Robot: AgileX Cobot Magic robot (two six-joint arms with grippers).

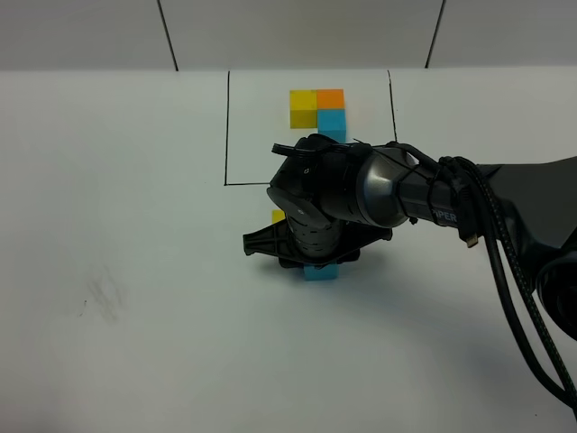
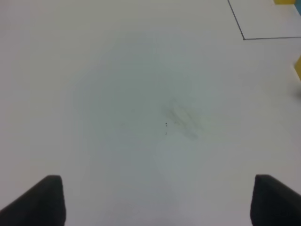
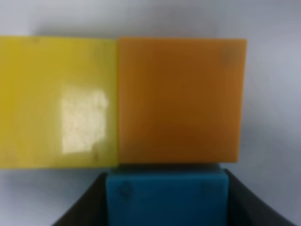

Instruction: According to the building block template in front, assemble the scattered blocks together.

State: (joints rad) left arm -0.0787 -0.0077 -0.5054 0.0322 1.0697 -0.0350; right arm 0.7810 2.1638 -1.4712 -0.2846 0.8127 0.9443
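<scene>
Down on the white table (image 1: 117, 343), the right gripper (image 3: 164, 221) has its jaws closed on either side of the blue cube (image 3: 165, 197), which sits against the orange cube (image 3: 181, 101); the yellow cube (image 3: 56, 103) touches the orange one's side. Farther back, the 3-cube template (image 1: 318, 108) lies inside its black outline (image 1: 227, 126). The left gripper (image 2: 155, 200) hovers over bare table, jaws wide apart, seemingly holding nothing

The white table (image 1: 117, 180) carries the framed template (image 1: 318, 110) and loose cubes (image 1: 321, 272).
</scene>
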